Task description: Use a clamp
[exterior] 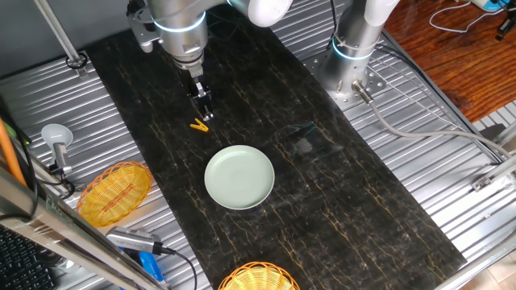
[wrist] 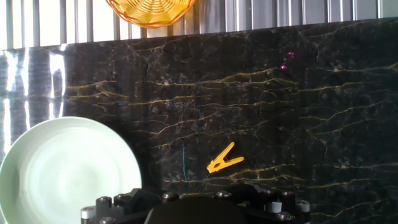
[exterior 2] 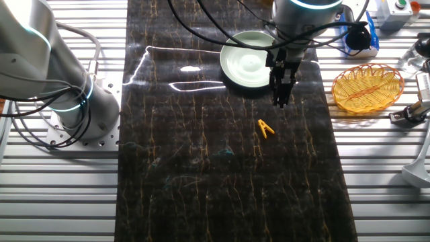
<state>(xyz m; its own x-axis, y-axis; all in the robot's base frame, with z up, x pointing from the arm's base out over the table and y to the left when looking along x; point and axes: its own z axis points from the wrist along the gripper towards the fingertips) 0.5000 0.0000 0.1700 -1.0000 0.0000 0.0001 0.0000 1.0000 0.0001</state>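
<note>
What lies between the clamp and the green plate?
Only bare dark marble mat separates the clamp from the plate; the hand view shows it best.

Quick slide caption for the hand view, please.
Yellow clamp lying free on the dark marble mat, right of the pale green plate.

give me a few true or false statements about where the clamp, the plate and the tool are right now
1. The tiny yellow-orange clothespin-like clamp lies on the dark marble-patterned mat. True.
2. The clamp sits on the round pale green plate. False: it lies on the mat beside the plate, apart from it.
3. The black two-finger tool holds the clamp. False: the tool hangs above the mat with nothing in it, and the clamp lies below.
4. The plate has nothing on it. True.
5. A woven yellow basket stands on the ribbed metal table, off the mat. True.
</note>
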